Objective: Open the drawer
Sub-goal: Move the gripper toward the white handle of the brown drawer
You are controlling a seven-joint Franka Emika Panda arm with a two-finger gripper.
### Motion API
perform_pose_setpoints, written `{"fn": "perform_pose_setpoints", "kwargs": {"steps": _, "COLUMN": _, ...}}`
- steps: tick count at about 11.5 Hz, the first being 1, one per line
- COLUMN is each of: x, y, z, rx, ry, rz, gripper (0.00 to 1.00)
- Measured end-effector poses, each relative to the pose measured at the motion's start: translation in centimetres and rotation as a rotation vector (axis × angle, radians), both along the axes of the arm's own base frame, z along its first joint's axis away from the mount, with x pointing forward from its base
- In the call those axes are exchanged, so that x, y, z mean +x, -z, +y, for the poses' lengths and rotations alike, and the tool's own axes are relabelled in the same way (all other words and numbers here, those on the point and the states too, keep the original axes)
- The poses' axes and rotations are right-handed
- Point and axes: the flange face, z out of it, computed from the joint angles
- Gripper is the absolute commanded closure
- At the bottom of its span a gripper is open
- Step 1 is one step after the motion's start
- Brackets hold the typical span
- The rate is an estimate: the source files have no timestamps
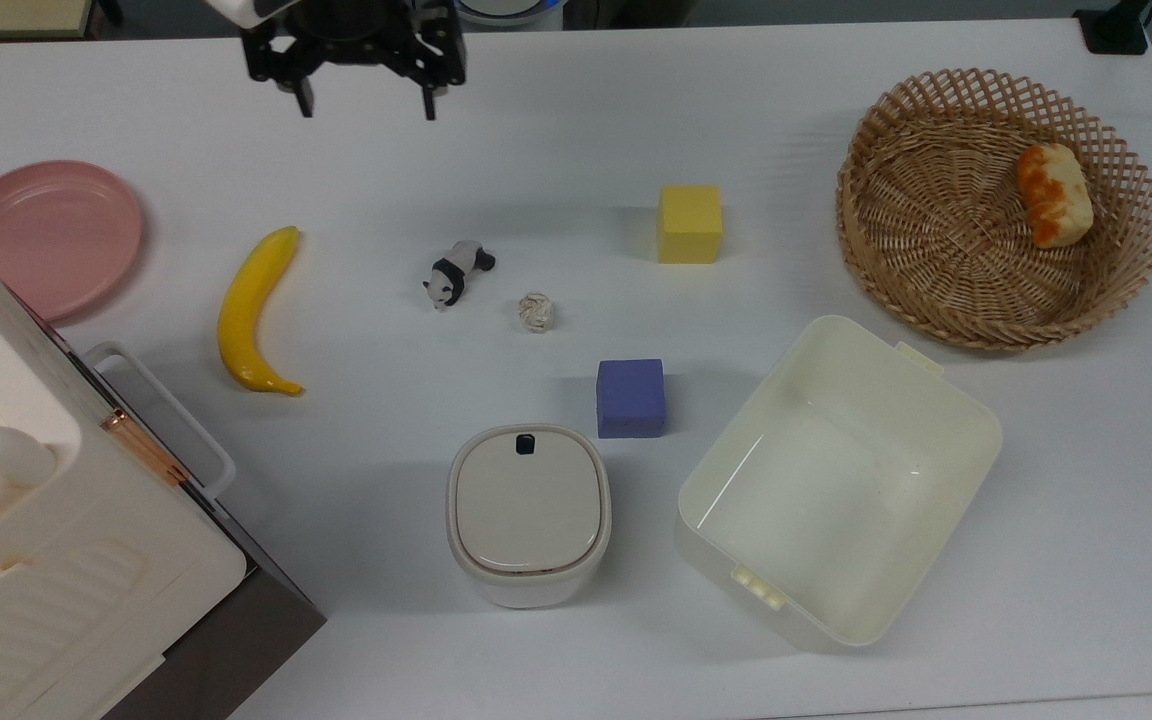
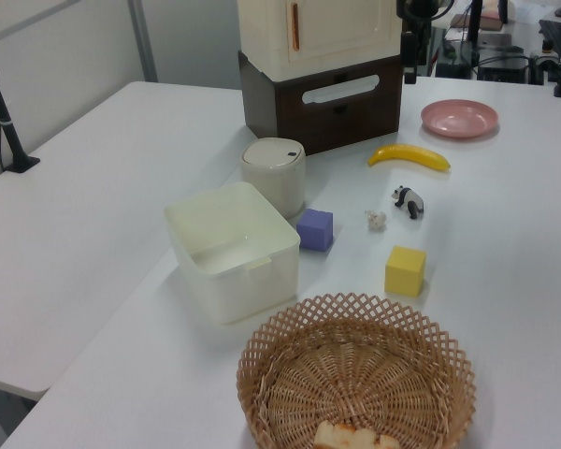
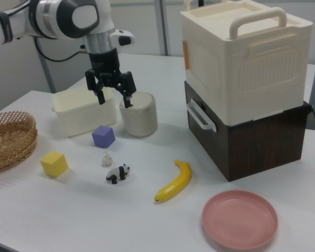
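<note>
The drawer (image 3: 244, 144) is a dark brown box under the cream cabinet (image 3: 241, 58), pushed in, with its white loop handle (image 3: 199, 116) facing the table. In the top view the handle (image 1: 168, 408) sticks out at the lower left, beside the cabinet (image 1: 26, 540). In the left view the drawer front (image 2: 323, 108) and its handle (image 2: 340, 89) stand at the table's far end. My gripper (image 1: 366, 104) hangs open and empty over the far table edge, well apart from the handle. In the right view the gripper (image 3: 113, 101) is raised above the table in front of the lidded bin, and the left view has it (image 2: 409, 67) at the cabinet's right.
A banana (image 1: 251, 310) lies between my gripper and the handle, with a pink plate off to the side. A toy panda (image 1: 456, 272), a paper ball (image 1: 536, 312), yellow (image 1: 690, 224) and purple (image 1: 630, 398) cubes, a lidded bin (image 1: 528, 510), a cream tub (image 1: 836, 480) and a wicker basket (image 1: 996, 210) take up the rest of the table.
</note>
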Motion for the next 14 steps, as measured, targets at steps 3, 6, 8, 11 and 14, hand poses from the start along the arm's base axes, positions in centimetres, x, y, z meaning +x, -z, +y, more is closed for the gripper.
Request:
{"fn": "perform_pose_setpoints", "kwargs": {"steps": 3, "x": -0.3, "y": 0.0, "z": -5.1, "rx": 0.000, "ry": -0.033, "rz": -0.014, "gripper": 0.00}}
{"fn": "perform_pose_setpoints", "kwargs": {"steps": 6, "x": -1.0, "y": 0.9, "z": -10.1, "rx": 0.005, "ry": -0.102, "rz": 0.000, "gripper": 0.00}}
{"fn": "perform_pose_setpoints", "kwargs": {"steps": 8, "x": 0.0, "y": 1.2, "z": -11.5, "rx": -0.019, "ry": -0.253, "rz": -0.061, "gripper": 0.00}}
{"fn": "perform_pose_setpoints", "kwargs": {"steps": 11, "x": 1.5, "y": 1.8, "z": -11.6, "rx": -0.067, "ry": -0.507, "rz": -0.114, "gripper": 0.00}}
{"fn": "perform_pose_setpoints", "kwargs": {"steps": 14, "x": 1.8, "y": 1.7, "z": -10.7, "rx": -0.082, "ry": -0.697, "rz": -0.101, "gripper": 0.00}}
